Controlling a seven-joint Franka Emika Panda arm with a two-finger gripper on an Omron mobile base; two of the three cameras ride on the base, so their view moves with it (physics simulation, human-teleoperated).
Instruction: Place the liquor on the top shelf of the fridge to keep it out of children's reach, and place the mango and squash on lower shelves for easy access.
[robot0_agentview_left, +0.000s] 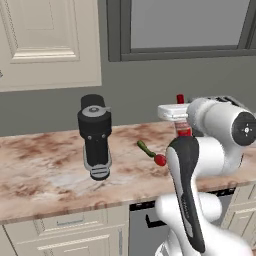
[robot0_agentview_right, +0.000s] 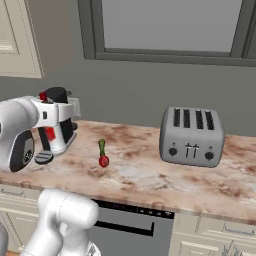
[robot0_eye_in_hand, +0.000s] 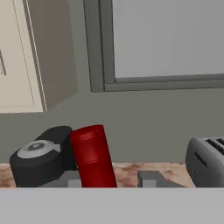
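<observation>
My gripper (robot0_eye_in_hand: 111, 180) stands partly open around the liquor (robot0_eye_in_hand: 92, 155), not gripping yet; the off-centre cap could tip it toward the worktop's (robot0_agentview_left: 45, 165) front edge.

A grey wall (robot0_agentview_right: 125, 105) runs behind the table (robot0_agentview_left: 45, 175), whose top is mottled brown and cream stone. At twelve o'clock in the right base view a grey-framed window (robot0_agentview_right: 170, 30) shows a flat pale pane. At ten o'clock in the left base view hangs a cream panelled wall cabinet (robot0_agentview_left: 47, 42). Below the table's front edge sit cream drawer fronts (robot0_agentview_left: 70, 232) and, at six o'clock, a dark appliance front (robot0_agentview_right: 130, 225). Light is even and soft.
</observation>
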